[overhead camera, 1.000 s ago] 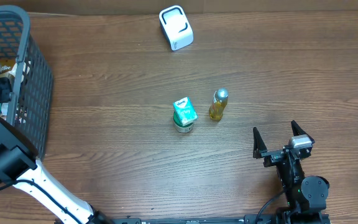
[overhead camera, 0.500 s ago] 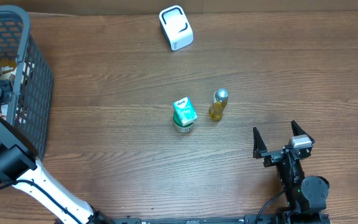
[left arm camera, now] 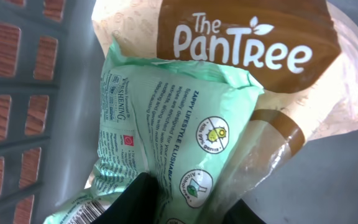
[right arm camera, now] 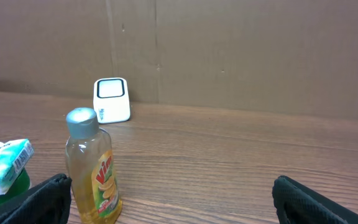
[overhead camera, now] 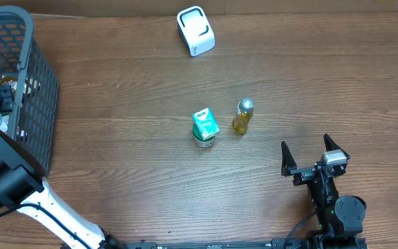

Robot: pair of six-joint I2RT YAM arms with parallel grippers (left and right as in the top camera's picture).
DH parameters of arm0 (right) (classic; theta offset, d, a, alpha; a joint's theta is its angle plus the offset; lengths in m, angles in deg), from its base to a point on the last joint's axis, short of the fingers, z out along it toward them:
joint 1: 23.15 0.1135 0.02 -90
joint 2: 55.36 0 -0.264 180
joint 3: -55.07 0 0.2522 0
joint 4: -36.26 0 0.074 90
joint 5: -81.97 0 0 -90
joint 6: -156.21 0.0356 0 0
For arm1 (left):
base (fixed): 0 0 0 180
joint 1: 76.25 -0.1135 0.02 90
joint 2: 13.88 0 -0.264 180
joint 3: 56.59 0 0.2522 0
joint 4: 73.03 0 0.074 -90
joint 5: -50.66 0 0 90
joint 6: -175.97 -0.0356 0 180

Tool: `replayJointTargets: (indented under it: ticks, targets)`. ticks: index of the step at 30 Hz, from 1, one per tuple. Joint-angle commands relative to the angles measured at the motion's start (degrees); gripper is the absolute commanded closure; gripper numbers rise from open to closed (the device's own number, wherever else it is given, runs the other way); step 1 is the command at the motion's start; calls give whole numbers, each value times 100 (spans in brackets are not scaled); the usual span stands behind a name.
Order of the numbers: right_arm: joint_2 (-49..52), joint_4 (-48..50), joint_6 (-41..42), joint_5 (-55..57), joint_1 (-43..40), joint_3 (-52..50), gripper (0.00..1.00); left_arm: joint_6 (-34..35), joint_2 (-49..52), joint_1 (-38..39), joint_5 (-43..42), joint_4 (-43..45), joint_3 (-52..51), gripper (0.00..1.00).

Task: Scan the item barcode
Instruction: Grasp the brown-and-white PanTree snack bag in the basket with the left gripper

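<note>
the left fingers (left arm camera: 143, 200) just squeezed from wide onto the green wipes pack (left arm camera: 166, 124) in the basket (overhead camera: 39, 90), right fingers (right arm camera: 303, 198) stayed wide over the bench (overhead camera: 150, 187), so a lift to the scanner (overhead camera: 195, 30) looked next

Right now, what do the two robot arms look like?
The left arm has white links and black joint blocks. The right arm is black, with two pointed black fingers, a silver block on top and a black cable at its base.

One each: scanner (overhead camera: 195, 30), bottle (overhead camera: 242, 116), carton (overhead camera: 204, 127), basket (overhead camera: 39, 104) (two packets (left arm camera: 166, 137) inside).
</note>
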Motion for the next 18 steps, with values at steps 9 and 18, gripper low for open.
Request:
replayJointTargets:
  ticks: [9, 18]
  targets:
    - [-42, 20, 13, 11, -11, -61, 0, 188, -321, 52, -144, -247, -68, 78]
    - [-42, 20, 13, 13, -11, -61, 0, 188, -348, 61, -2, -179, -68, 1]
